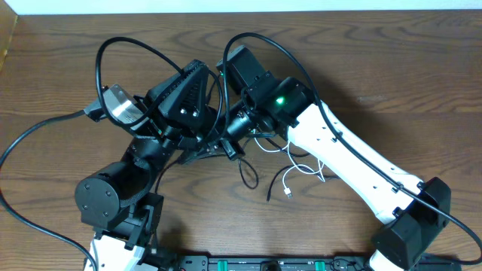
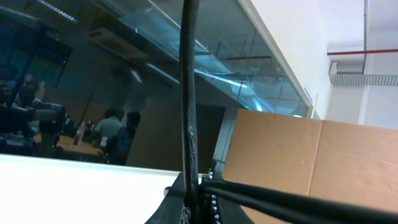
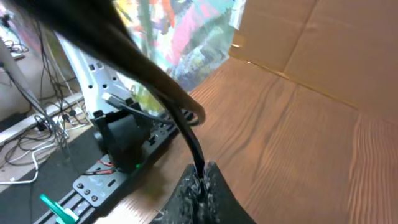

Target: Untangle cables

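The cables lie tangled at the table's middle: thin black cords (image 1: 248,178) and a white cable (image 1: 289,179) with a small plug at its end. Both grippers are raised just left of the tangle. My left gripper (image 1: 199,155) is shut on a black cable (image 2: 188,93) that rises straight up from its jaws (image 2: 191,208) in the left wrist view. Well below it, my right gripper (image 1: 230,146) is shut on a black cable (image 3: 186,130), which runs up and left out of its fingertips (image 3: 201,182). The arms hide where the held cords join the tangle.
Thick black arm wires (image 1: 120,45) loop over the back of the wooden table (image 1: 392,75). The left arm base (image 1: 105,199) and the right arm base (image 1: 410,229) stand at the front. A black rail (image 1: 263,263) runs along the front edge.
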Controlling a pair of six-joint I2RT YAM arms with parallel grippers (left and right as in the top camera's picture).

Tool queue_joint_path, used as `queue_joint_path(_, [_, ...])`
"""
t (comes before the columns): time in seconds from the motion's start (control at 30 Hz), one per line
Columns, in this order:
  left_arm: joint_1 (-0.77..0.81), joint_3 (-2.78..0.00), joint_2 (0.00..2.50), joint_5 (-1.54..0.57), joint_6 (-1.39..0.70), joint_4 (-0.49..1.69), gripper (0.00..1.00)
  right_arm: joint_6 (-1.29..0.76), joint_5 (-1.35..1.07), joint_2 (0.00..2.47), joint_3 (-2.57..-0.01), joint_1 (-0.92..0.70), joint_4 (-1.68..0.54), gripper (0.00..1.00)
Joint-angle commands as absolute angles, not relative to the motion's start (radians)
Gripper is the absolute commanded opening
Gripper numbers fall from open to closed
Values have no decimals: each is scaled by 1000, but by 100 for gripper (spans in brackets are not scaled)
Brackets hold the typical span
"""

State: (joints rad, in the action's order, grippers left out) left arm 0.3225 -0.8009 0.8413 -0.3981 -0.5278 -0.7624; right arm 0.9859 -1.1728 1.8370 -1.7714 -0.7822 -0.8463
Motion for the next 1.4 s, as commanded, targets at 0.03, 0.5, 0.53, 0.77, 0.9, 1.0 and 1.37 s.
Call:
queue_joint_path(0.03, [317,-809,832,-408,-537,-764,7,902,-1105,1835,-1769,-788,-848,1])
queue_joint_path(0.5, [317,-809,835,-408,-536,-735,7,579,-806,1835,-1769,-657,-807,1])
queue_joint_path(0.53, [317,-809,835,-408,-536,-734,7,548,-779,1835,-1769,-645,-802,1])
queue_joint_path(0.77, [317,-809,835,-408,-536,-734,11,350,-679,1835,-1769,-481,-797,1])
queue_joint_path(0.9, [317,-809,835,-408,-536,-722,11,301,-680,1835,-1769,-415,-800,1])
queue_joint_path(1.0, [317,-809,837,-407,-532,-711,8,284,-690,1835,-1769,-398,-810,1])
queue_joint_path(1.37, [317,-809,848,-411,-533,-712,7,314,-685,1835,-1769,-498,-814,75])
